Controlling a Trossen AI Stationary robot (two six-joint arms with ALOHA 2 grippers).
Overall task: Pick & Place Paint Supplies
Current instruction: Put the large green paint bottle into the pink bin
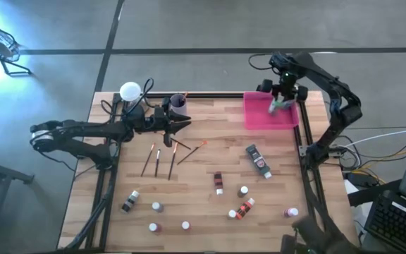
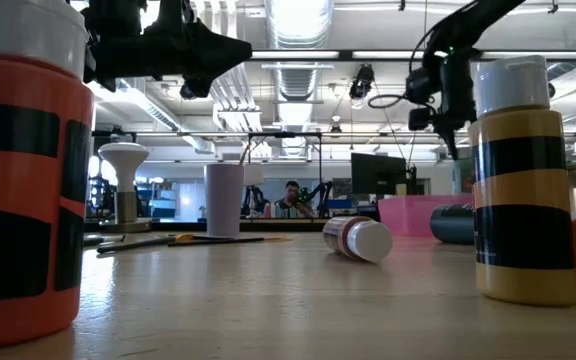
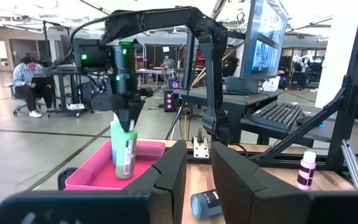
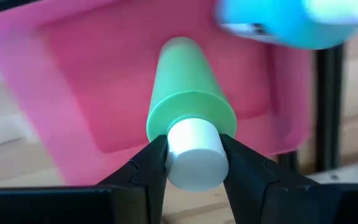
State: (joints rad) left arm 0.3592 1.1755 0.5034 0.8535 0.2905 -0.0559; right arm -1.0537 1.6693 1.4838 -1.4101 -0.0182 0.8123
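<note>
**Ana:** Wooden table [image 1: 203,204] with a dark frame, grey floor around it, open workshop behind. What does the right arm carry?

**Ben:** Pale green bottle [image 4: 188,102], round body, white cap. Right gripper [image 4: 193,152] is clamped on the cap, one finger on each side.

**Ana:** Which way does it point?

**Ben:** Long axis close to upright, cap up in the gripper, base down, hanging over the pink tray [image 1: 259,116] at the table's far right corner. Whether the base touches the tray floor, cannot tell.

**Ana:** Left arm?

**Ben:** Left gripper [image 1: 187,124] reaches over the far left of the table beside the lilac cup [image 1: 177,104]; jaws nearly together, nothing held that I can see.

**Ana:** Around it?

**Ben:** Thin brushes [image 1: 157,159] lie loose near the left gripper. A dark tube [image 1: 258,160] lies flat just near of the tray. Small white-capped bottles [image 1: 243,191] are scattered along the near side, some standing, some lying. Nothing between the green bottle and the tray.
</note>
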